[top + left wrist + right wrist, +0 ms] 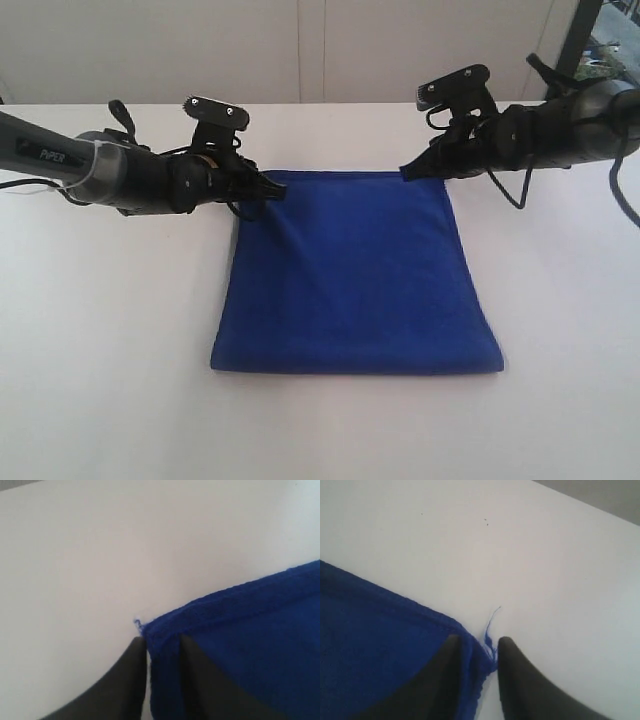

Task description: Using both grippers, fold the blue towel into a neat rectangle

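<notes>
The blue towel [355, 280] lies flat on the white table [110, 330] as a doubled sheet, with its rounded fold along the near edge. My left gripper [272, 188] sits at its far left corner and my right gripper [407, 171] at its far right corner. In the left wrist view the black fingers [130, 680] of the left gripper [162, 641] are open around the thick towel [250, 630] corner. The right gripper [476, 642] is open at the other towel [370, 630] corner, where a loose thread [490, 625] sticks out.
Both black arms reach in from the sides over the table's far part. A pale wall [300, 50] stands behind the table's far edge, with a dark frame [580, 35] at the far right.
</notes>
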Controlling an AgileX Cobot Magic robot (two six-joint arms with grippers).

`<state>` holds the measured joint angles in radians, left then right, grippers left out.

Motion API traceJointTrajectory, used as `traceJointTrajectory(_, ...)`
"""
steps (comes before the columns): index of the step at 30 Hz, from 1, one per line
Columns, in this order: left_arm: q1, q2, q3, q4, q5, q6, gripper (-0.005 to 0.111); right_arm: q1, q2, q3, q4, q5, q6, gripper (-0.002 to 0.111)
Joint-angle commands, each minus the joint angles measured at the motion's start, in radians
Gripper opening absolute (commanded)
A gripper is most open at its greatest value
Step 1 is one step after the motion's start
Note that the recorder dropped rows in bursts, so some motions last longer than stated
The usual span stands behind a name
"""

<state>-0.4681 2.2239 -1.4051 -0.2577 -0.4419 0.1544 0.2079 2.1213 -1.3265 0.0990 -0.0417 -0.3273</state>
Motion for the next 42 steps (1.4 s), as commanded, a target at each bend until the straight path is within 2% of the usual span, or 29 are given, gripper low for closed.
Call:
traceJointTrajectory(1, -0.005, -0.012, -0.003, 0.007, -0.059, -0.01, 0.052, -0.01, -0.009, -0.004, 0.0, -0.01, -0.01, 0.04)
traceJointTrajectory(5, -0.002, -0.058, -0.003, 0.007, -0.03, -0.01, 0.053, -0.01, -0.056, -0.004, 0.029, 0.042, 0.003, 0.041)
traceJointTrajectory(7, 0.006, -0.112, -0.003, 0.007, 0.026, 0.01, 0.053, -0.01, -0.098, -0.014, 0.031, 0.113, 0.057, 0.04)
traceJointTrajectory(9, 0.027, -0.189, -0.003, 0.007, 0.243, 0.035, 0.049, -0.01, -0.116, -0.112, 0.034, 0.344, 0.15, 0.025)
traceJointTrajectory(10, 0.037, -0.201, -0.003, 0.007, 0.292, 0.035, 0.047, -0.01, -0.113, -0.145, 0.034, 0.388, 0.152, 0.022)
traceJointTrajectory(11, 0.039, -0.225, -0.003, 0.007, 0.396, 0.026, 0.04, -0.01, -0.1, -0.201, 0.041, 0.474, 0.152, 0.014)
traceJointTrajectory(12, 0.039, -0.235, -0.003, 0.007, 0.45, 0.026, 0.035, -0.01, -0.089, -0.219, 0.043, 0.502, 0.152, 0.011)
traceJointTrajectory(13, 0.037, -0.253, -0.003, -0.005, 0.546, 0.026, 0.023, -0.01, -0.06, -0.252, 0.045, 0.559, 0.152, 0.005)
traceJointTrajectory(14, 0.032, -0.259, -0.003, -0.012, 0.593, 0.024, 0.019, -0.01, -0.046, -0.26, 0.045, 0.576, 0.152, 0.004)
traceJointTrajectory(15, 0.026, -0.273, -0.003, -0.019, 0.677, 0.024, 0.008, -0.01, -0.012, -0.275, 0.071, 0.597, 0.152, 0.003)
traceJointTrajectory(16, 0.024, -0.28, -0.003, -0.021, 0.718, 0.024, 0.002, -0.01, 0.003, -0.281, 0.098, 0.607, 0.148, 0.003)
traceJointTrajectory(19, 0.02, -0.282, -0.003, -0.068, 0.822, 0.017, 0.0, -0.01, 0.04, -0.31, 0.144, 0.602, 0.141, 0.003)
traceJointTrajectory(21, 0.016, -0.282, -0.003, -0.07, 0.832, 0.023, 0.0, -0.01, 0.059, -0.329, 0.144, 0.57, 0.128, 0.004)
traceJointTrajectory(24, 0.016, -0.282, -0.003, -0.07, 0.833, 0.024, 0.0, -0.01, 0.067, -0.329, 0.128, 0.502, 0.114, 0.023)
traceJointTrajectory(26, 0.016, -0.282, -0.003, -0.07, 0.836, 0.024, 0.0, -0.012, 0.077, -0.329, 0.102, 0.472, 0.116, 0.029)
traceJointTrajectory(42, 0.016, -0.282, -0.003, -0.07, 0.809, 0.024, 0.0, -0.038, 0.153, -0.329, 0.113, 0.384, 0.124, 0.028)
